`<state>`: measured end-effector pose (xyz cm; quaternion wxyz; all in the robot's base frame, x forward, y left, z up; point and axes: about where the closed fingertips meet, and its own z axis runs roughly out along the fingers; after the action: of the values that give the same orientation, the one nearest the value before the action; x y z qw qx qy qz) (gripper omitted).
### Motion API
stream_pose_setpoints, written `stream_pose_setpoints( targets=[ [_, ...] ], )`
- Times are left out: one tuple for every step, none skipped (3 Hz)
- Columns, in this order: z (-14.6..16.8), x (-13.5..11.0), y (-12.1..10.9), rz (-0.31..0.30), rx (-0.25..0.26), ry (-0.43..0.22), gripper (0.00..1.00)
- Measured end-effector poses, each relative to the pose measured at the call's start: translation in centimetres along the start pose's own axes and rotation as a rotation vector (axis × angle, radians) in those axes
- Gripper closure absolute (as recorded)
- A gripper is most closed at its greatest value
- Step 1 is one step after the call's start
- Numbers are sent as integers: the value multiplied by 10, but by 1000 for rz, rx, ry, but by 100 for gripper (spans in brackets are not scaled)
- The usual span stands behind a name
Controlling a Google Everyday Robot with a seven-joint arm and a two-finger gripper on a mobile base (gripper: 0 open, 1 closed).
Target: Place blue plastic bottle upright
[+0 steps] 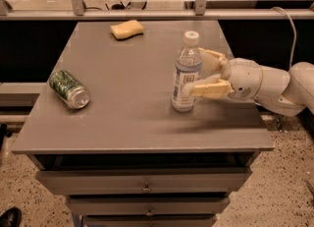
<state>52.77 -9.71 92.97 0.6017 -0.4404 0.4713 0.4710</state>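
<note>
The blue plastic bottle (185, 76) stands upright on the grey table (127, 98), right of centre. It is clear, with a white cap and a pale blue-and-white label. My gripper (195, 72) reaches in from the right at the bottle's mid-height. Its cream fingers (208, 90) are spread on either side of the bottle, one in front and one behind. The near fingertip lies against the label. The gripper is open.
A green metal can (69, 89) lies on its side near the table's left edge. A yellow sponge (127, 29) sits at the back. Drawers (144, 186) are below the tabletop. A metal rail (147, 14) runs behind the table.
</note>
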Motion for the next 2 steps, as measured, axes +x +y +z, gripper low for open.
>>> stream_pose_setpoints(
  targets=[
    [-7,1,4,-15,-5,8,0],
    [-19,-6,3,-62,-37,98,0]
  ],
)
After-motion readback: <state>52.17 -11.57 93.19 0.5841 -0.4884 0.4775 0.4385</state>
